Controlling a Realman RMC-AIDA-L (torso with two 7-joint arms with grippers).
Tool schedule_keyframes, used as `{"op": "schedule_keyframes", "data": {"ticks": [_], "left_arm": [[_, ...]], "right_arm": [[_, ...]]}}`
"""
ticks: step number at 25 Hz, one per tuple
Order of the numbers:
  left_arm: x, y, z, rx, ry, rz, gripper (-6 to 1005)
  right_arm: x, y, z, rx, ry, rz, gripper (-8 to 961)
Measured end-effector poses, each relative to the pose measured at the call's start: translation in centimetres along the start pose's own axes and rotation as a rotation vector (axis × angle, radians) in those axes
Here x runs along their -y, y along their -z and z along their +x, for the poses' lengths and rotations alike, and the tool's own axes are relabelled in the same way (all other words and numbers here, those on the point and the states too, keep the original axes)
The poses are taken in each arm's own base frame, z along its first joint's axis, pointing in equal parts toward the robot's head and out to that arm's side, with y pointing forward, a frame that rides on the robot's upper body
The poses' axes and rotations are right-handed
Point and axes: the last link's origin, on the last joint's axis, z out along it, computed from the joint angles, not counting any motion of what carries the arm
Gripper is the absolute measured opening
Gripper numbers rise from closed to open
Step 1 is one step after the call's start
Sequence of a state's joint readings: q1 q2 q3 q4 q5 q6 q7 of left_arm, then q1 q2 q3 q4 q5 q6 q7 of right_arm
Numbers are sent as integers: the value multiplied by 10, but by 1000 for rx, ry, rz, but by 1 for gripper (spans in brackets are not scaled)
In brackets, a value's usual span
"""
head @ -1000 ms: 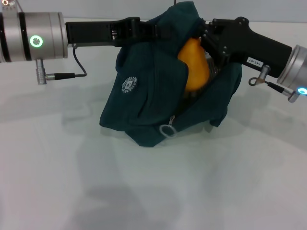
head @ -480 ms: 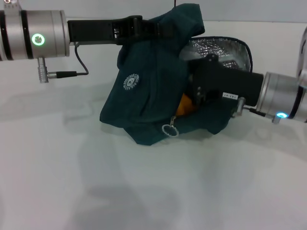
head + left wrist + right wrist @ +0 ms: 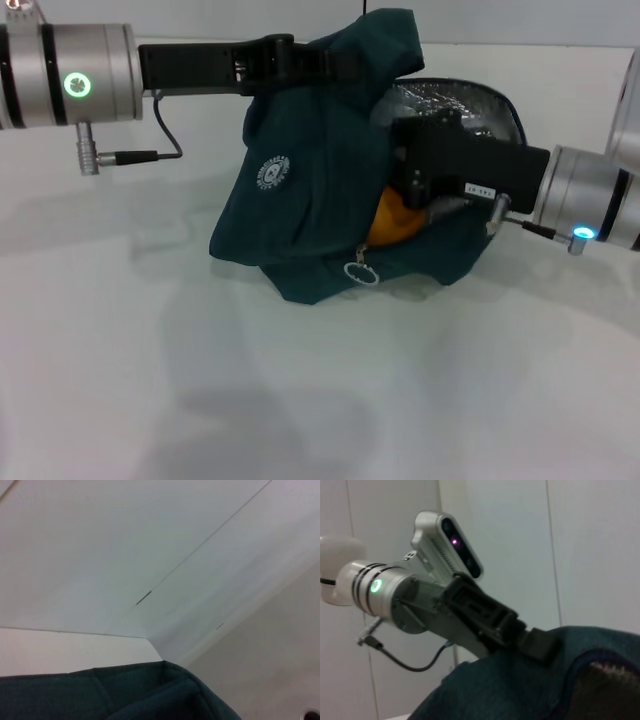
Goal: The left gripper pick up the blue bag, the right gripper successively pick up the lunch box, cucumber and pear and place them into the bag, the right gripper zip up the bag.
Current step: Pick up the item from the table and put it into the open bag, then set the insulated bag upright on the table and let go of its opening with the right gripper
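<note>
Head view: the right gripper [image 3: 412, 200] has sunk into the mouth of the blue bag [image 3: 320, 190] over the last few seconds; the pear [image 3: 392, 220] it carried now sits low in the opening, grip impossible to tell
Left gripper [image 3: 335, 62]: still clenched on the bag's top edge above the bench [image 3: 300, 400]
Left wrist view: mostly white wall, bag cloth [image 3: 125, 692] along the bottom
Right wrist view: left gripper [image 3: 532, 641] pinching bag fabric [image 3: 520, 690]
Meaning: pear likely delivered; zipping remains

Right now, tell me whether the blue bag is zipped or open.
Open. The blue bag gapes at its mouth: silver lining and the pear show inside, and the zipper pull hangs at the near end.
</note>
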State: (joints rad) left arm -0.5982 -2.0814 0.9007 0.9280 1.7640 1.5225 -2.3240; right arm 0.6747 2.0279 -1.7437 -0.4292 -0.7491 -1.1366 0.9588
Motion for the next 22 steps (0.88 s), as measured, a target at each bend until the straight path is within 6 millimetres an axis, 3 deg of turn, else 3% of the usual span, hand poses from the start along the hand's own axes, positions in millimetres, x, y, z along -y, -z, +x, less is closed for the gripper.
{"op": "schedule_keyframes", "data": {"ticks": [4, 9, 14, 20, 22], "left_arm": [[2, 2, 0, -4, 2, 8, 51], [2, 2, 0, -7, -7, 14, 51], [4, 2, 0, -9, -12, 18, 51], [7, 6, -2, -17, -7, 31, 51], [7, 6, -2, -20, -7, 35, 51]], "right_arm": [[-6, 3, -3, 33, 2, -22, 60], [-20, 25, -4, 131, 91, -53, 201], [-22, 75, -2, 283, 93, 53, 376], [-25, 151, 22, 354, 85, 296, 615], [-27, 157, 24, 355, 83, 308, 685]]}}
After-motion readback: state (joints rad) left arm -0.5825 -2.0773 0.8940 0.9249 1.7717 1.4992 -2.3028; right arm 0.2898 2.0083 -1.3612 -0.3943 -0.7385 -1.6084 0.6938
